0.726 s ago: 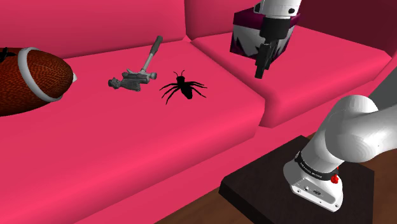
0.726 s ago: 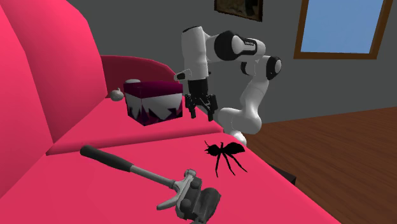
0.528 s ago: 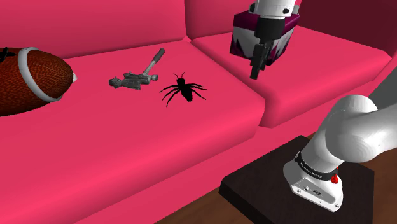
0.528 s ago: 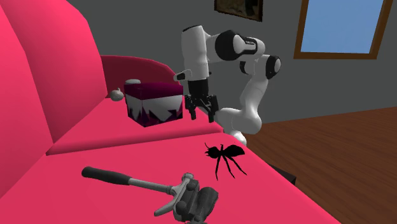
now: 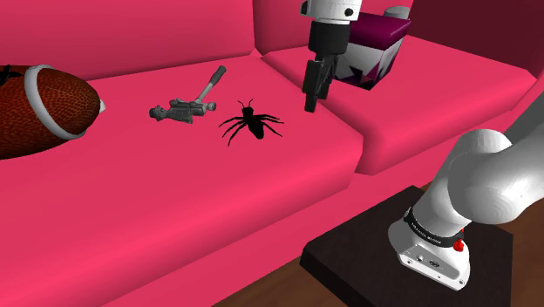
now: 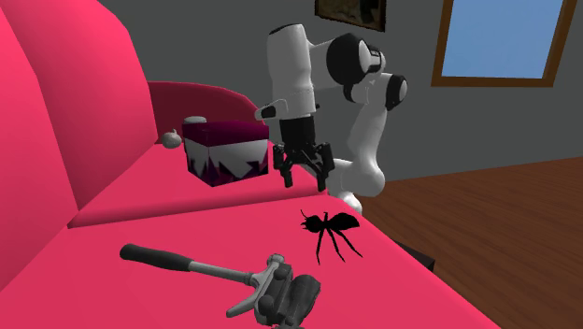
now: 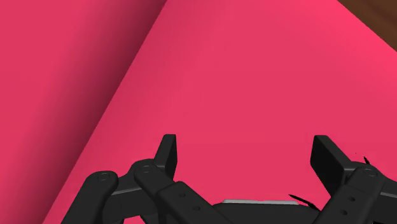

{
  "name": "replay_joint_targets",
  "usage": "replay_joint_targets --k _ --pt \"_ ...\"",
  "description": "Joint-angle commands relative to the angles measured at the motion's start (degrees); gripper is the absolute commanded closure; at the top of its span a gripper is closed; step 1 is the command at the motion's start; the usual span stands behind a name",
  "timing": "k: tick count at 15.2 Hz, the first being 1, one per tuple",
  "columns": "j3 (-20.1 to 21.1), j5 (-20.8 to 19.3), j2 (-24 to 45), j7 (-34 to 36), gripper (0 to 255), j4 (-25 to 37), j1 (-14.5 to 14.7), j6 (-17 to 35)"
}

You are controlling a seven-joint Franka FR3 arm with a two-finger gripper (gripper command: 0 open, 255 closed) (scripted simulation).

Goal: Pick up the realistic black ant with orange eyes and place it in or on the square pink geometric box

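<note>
Sofa (image 5: 174,201): pink; the seat is two cushions with a seam between them, and everything I care about lies on it.
Box (image 5: 377,52): dark pink top, white jagged pattern on its sides. It sits on the cushion at the shoulder view's right, near the backrest.
Gripper (image 5: 311,96): mine, pointing down and hovering above the seat close to the seam. In the wrist view the fingers (image 7: 168,151) are spread wide with nothing but pink cushion between them.
Ant (image 5: 251,122): black, flat on the other cushion, legs splayed, near the seam and well apart from the box.
Direction: from my gripper the ant lies toward the shoulder view's left and lower down, and the box lies behind me on the opposite side. I am between the two and nearer the ant.
Long axis: the body runs from backrest to seat front, head toward the backrest.
Next move, I judge: shift over the ant, set my fingers across the narrow body, then descend.
</note>
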Motion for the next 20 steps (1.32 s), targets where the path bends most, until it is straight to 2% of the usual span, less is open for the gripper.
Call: replay_joint_targets --k 1,11,20 --pt "1.2 0.9 3.3 0.6 0 3.0 0.7 0.9" --pt "7.7 2.8 18.9 5.6 0 19.1 4.1 4.1" --pt "8.6 3.2 18.9 5.3 0 13.4 4.6 9.9"
